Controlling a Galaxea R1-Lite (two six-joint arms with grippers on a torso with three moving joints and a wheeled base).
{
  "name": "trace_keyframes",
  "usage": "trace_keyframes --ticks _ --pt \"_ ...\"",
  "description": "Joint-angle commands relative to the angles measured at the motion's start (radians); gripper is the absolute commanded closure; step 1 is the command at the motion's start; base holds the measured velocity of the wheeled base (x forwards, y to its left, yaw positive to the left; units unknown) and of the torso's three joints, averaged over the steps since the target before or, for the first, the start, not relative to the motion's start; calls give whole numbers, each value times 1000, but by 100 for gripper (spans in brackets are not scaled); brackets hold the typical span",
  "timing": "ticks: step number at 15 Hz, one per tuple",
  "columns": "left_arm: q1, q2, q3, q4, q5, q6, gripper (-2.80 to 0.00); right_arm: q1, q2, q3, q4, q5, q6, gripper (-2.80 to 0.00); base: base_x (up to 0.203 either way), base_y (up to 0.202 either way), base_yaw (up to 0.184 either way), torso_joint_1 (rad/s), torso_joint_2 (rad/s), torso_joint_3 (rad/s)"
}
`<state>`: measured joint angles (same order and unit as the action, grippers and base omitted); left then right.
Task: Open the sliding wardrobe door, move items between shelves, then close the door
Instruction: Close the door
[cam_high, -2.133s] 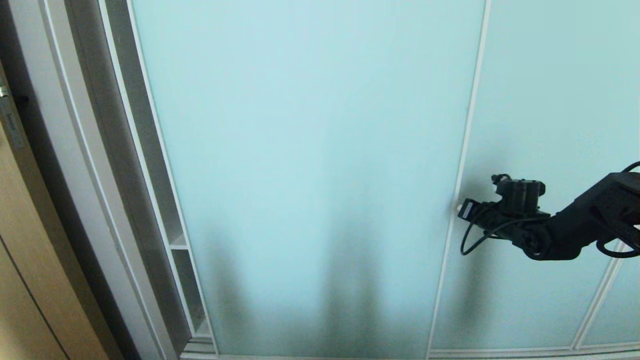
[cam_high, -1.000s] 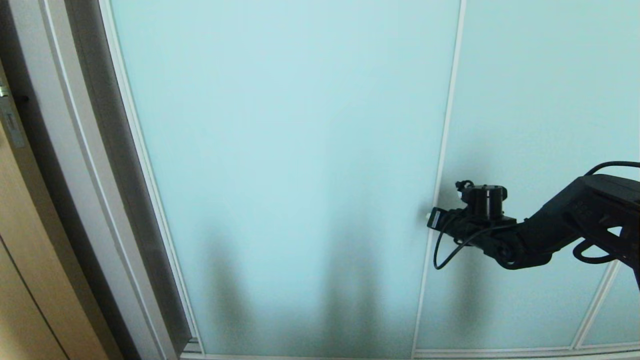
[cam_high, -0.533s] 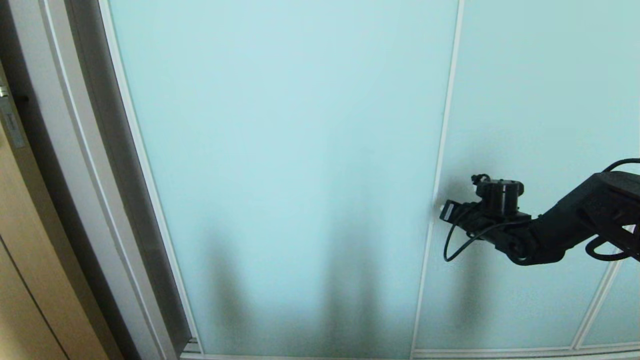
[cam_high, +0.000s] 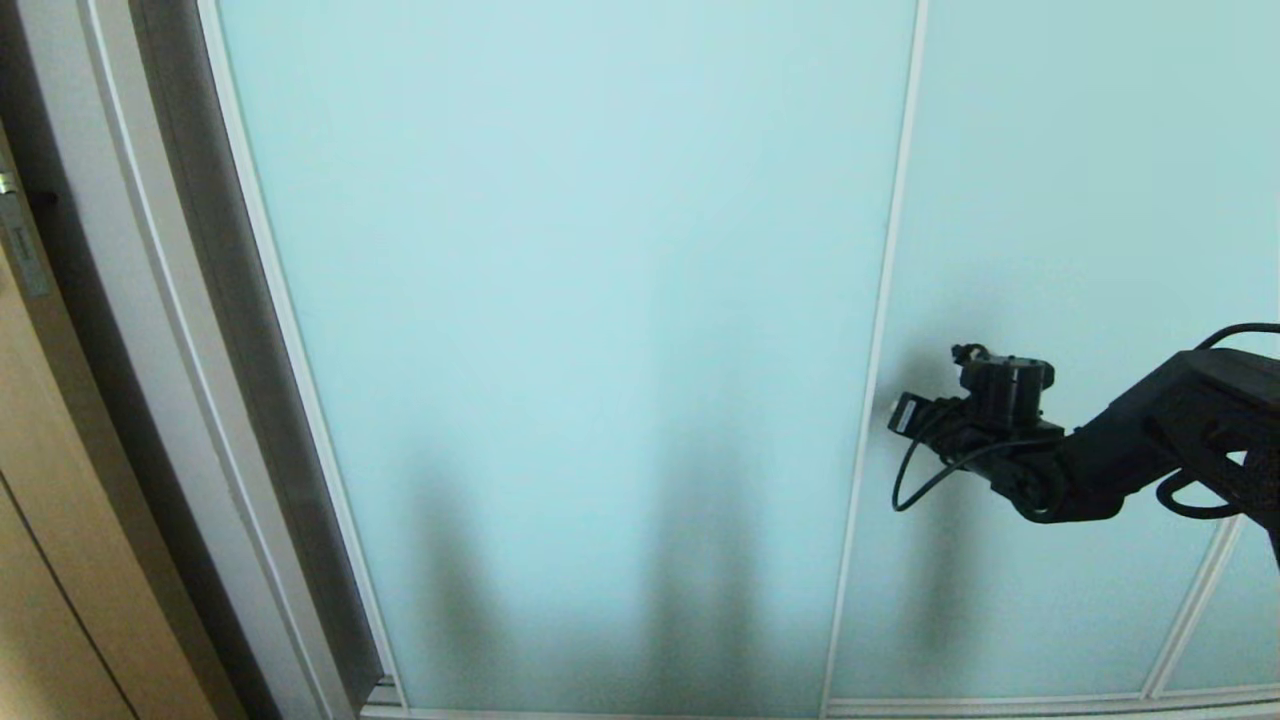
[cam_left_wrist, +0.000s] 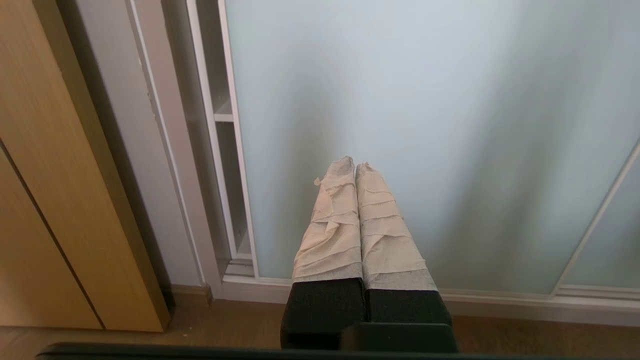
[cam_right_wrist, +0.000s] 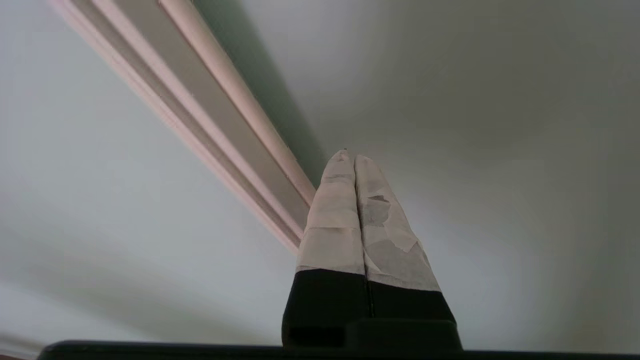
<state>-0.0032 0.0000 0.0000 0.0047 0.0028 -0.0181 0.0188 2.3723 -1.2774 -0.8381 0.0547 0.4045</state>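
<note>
Since two seconds back you have pushed the door (cam_high: 560, 330) leftward until the strip of open compartment with its shelf on the left edge vanished, and in the last second your right gripper (cam_high: 893, 412) has drawn back a touch to the right, off the stile (cam_high: 880, 330). In the head view the door fills the middle, its left edge against the wardrobe's side frame (cam_high: 190, 300), its long axis upright; the right gripper sits just right of the stile at mid-height, tips pointing left toward it, whether touching I cannot tell. The left wrist view shows the left gripper (cam_left_wrist: 354, 165) clenched and empty, parked low and facing the door's lower part (cam_left_wrist: 425, 125), yet here a narrow gap (cam_left_wrist: 222, 150) with a shelf (cam_left_wrist: 224, 117) shows between door and frame, so from this angle you should judge the door not quite home. The right wrist view has the right gripper's (cam_right_wrist: 350, 156) taped fingers (cam_right_wrist: 332, 210) pressed together, holding nothing, right beside the pale stile (cam_right_wrist: 220, 105) that runs diagonally past them. The clothes are not in sight. What matters next is that the stile lies to the left of your right gripper, the nearer arm by far, so any last push goes leftward across the door's upright axis.
</note>
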Motion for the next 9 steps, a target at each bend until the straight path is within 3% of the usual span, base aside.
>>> trace_keyframes --ticks 1,9 --pt "0 0 2 0 0 0 0 16 54 -30 -4 -1 4 0 0 0 0 0 0 0" --pt "0 0 2 0 1 0 0 41 93 -71 -4 -22 4 0 0 0 0 0 0 0"
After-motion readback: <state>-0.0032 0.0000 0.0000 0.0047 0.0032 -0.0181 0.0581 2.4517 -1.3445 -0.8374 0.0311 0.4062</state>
